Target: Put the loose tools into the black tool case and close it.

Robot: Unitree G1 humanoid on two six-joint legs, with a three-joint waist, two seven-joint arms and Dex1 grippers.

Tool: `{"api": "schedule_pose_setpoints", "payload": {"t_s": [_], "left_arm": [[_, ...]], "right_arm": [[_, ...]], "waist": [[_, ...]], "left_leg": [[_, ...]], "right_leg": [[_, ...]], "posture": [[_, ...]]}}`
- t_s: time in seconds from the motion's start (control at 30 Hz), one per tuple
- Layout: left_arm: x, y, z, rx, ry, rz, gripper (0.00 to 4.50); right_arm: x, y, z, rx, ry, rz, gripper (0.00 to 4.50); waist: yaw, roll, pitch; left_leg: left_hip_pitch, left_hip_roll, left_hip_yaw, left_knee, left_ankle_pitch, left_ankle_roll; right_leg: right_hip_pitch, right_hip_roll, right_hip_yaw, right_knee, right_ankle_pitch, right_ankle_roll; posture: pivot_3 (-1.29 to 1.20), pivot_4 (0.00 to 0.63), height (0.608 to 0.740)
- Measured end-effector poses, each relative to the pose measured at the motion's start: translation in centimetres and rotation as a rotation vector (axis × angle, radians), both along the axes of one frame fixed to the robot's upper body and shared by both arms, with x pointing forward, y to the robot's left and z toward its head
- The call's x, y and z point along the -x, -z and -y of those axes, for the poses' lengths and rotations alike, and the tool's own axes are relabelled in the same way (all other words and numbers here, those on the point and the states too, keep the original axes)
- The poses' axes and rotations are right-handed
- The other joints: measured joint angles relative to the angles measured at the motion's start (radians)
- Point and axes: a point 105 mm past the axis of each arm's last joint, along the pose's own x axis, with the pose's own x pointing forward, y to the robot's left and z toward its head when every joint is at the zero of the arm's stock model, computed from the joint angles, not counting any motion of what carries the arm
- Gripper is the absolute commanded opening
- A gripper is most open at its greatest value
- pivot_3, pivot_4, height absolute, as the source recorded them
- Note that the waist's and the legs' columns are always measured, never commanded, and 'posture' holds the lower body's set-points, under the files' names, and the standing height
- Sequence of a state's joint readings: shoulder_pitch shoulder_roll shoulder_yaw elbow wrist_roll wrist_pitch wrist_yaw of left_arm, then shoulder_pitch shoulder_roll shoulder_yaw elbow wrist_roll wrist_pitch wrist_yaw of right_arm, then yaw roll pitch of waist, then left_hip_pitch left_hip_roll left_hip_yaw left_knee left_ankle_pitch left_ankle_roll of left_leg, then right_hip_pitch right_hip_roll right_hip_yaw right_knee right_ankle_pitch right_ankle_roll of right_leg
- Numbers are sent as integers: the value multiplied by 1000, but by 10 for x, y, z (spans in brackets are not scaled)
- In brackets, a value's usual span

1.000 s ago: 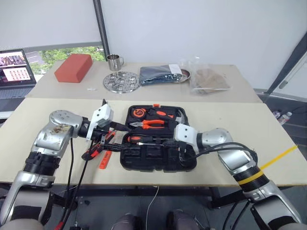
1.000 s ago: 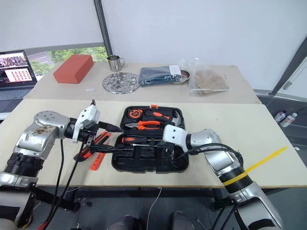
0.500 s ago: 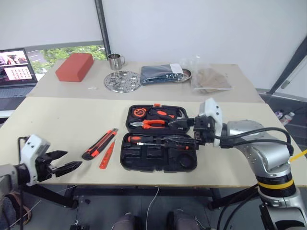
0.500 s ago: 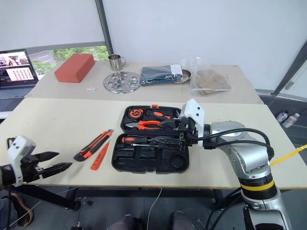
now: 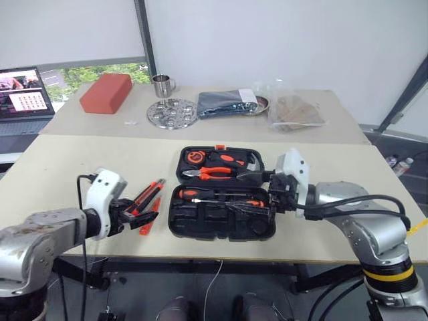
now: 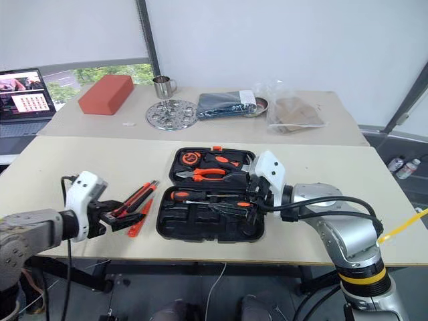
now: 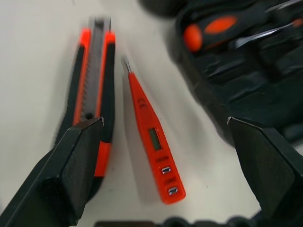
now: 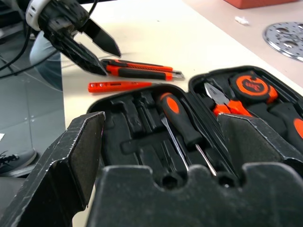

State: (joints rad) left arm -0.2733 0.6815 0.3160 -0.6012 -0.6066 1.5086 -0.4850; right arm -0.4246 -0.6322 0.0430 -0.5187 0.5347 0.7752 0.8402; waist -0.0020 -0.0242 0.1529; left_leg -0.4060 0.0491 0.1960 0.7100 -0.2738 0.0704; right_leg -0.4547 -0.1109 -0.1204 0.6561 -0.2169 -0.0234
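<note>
Seeing both my pincers, left pincer (image 7: 161, 156) and right pincer (image 8: 165, 142), wide open and empty, I count a screwdriver (image 8: 182, 125) seated in the open black tool case (image 5: 221, 224), while the utility knife (image 7: 92, 94) and pen-like tool (image 7: 151, 137) wait on the counter (image 5: 80, 167).

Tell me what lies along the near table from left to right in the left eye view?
Left gripper → utility knife → thin orange pen-like tool → open black tool case → right gripper.

Illumination is even and bright, with daylight entering through the window (image 5: 100, 72) at rear left. Shadows on the counter (image 5: 80, 167) are soft. The left wrist view is motion-blurred; foreground fingers (image 8: 71, 156) appear defocused.
</note>
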Motion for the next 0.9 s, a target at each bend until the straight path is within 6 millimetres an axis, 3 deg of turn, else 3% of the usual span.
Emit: {"api": "schedule_pose_setpoints", "payload": {"t_s": [0.1,0.2,0.33,0.43,0.53,0.63,0.83,0.9], "left_arm": [[0,9,17,-11,19,-32,4500],[0,17,20,-49,14,-56,4500],[-7,23,25,-59,13,-47,3517],[-11,29,28,-68,17,-47,2379],[-11,31,31,-68,29,-42,1522],[-13,31,27,-71,9,-43,1522],[-16,20,22,20,-44,-9,1522],[-19,11,22,53,-47,23,1923]], "right_arm": [[1,1,2,2,22,-4,4427],[1,0,3,-8,36,-9,4427],[3,0,3,-9,44,-11,4500],[2,3,6,-7,62,-23,4500],[1,3,11,-10,89,-22,4500],[1,1,14,-21,96,-24,4500],[4,9,18,-14,105,-55,4500],[4,8,17,-15,101,-55,4500]], "waist": [[-1,0,0],[-2,0,0],[-6,0,0],[-14,0,0],[-14,1,-1],[-13,1,-1],[-9,0,0],[-7,-1,0]], "left_leg": [[0,0,0,0,0,0],[2,0,0,0,-2,-5],[5,0,0,0,-3,-8],[7,1,0,-3,-3,-10],[13,0,1,-9,-1,-12],[22,1,0,-16,0,-16],[18,2,-1,-17,1,-17],[17,1,-1,-16,2,-15]], "right_leg": [[0,-1,1,0,0,0],[1,-1,1,1,0,0],[3,-1,2,1,0,-1],[5,-1,3,1,-1,-1],[7,-1,7,1,-1,-2],[14,-1,10,-1,-7,-3],[12,-1,9,-1,-8,-5],[12,0,8,-1,-5,-9]], "posture": [[0,150,736],[0,150,736],[0,150,736],[0,150,736],[0,150,736],[0,150,736],[0,150,736],[0,150,736]]}}
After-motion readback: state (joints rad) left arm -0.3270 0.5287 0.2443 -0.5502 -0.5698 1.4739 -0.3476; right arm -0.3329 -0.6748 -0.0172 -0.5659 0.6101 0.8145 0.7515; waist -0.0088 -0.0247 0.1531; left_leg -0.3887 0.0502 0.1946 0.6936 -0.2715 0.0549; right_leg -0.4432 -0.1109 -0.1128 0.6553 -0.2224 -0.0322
